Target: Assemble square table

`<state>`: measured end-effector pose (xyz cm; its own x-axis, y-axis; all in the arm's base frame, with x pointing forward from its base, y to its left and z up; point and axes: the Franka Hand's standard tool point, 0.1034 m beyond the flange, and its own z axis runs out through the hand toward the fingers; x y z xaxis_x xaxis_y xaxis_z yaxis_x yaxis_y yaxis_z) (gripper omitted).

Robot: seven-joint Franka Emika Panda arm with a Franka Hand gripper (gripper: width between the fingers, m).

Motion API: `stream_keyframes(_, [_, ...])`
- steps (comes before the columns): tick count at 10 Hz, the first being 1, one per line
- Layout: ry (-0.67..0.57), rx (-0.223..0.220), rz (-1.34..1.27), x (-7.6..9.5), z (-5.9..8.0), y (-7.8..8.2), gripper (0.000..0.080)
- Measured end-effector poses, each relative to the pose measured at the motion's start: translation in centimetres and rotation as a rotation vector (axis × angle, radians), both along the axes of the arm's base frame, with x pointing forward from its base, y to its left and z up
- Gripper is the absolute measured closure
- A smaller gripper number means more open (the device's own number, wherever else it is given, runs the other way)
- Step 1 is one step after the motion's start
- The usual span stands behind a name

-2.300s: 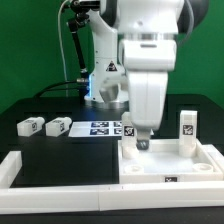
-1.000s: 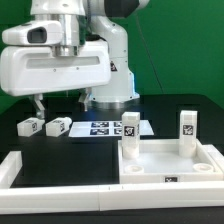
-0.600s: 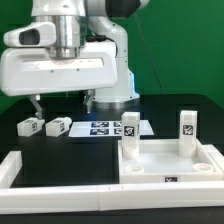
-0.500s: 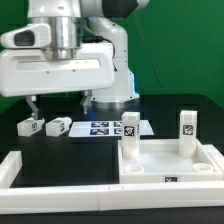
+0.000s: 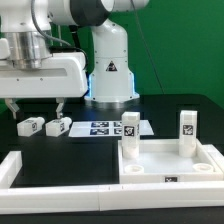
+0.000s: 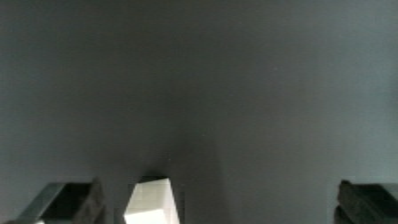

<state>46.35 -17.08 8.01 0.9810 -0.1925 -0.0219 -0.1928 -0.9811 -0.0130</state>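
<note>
White leftmost leg is seen on its side on the worktop just beneath the wide-open, empty claw, long axis front to back in the exterior view, the top well apart toward that view's right

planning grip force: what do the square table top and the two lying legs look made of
Square table top: apparently hard white plastic, matte, judging by its even colour and smooth moulded rim. Lying legs: seemingly the same white plastic; their black-and-white tags look like flat printed stickers, though too small to confirm.
</note>
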Motion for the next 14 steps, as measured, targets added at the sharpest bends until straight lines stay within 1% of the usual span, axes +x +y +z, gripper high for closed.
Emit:
stream_keyframes(2, [0.003,0.002,0.014,0.1,0.0,0.3,0.0151])
stream_keyframes(3, [0.033,0.017,0.012,-0.3,-0.3,0.4,0.0151])
stream_keyframes(4, [0.086,0.037,-0.003,-1.4,-1.0,0.0,0.0151])
stream_keyframes(5, [0.186,0.083,-0.016,-3.2,-1.4,0.2,0.0151])
stream_keyframes(6, [0.282,0.129,-0.035,-5.4,-1.7,0.4,0.0151])
stream_keyframes(7, [0.376,0.171,-0.055,-7.0,-2.0,0.7,0.0151])
stream_keyframes(8, [0.416,0.186,-0.063,-7.2,-2.5,0.5,0.0151])
stream_keyframes(9, [0.468,0.207,-0.057,-7.2,-2.5,0.8,0.0151])
stream_keyframes(10, [0.538,0.237,-0.053,-7.4,-2.5,1.1,0.0151])
stream_keyframes(11, [0.576,0.250,-0.048,-7.1,-2.7,1.1,0.0151])
stream_keyframes(12, [0.657,0.283,-0.047,-7.8,-2.7,1.3,0.0151])
stream_keyframes(13, [0.760,0.314,-0.063,-9.2,-3.5,0.6,0.0151])
stream_keyframes(14, [0.819,0.324,-0.080,-9.8,-4.2,0.1,0.0151])
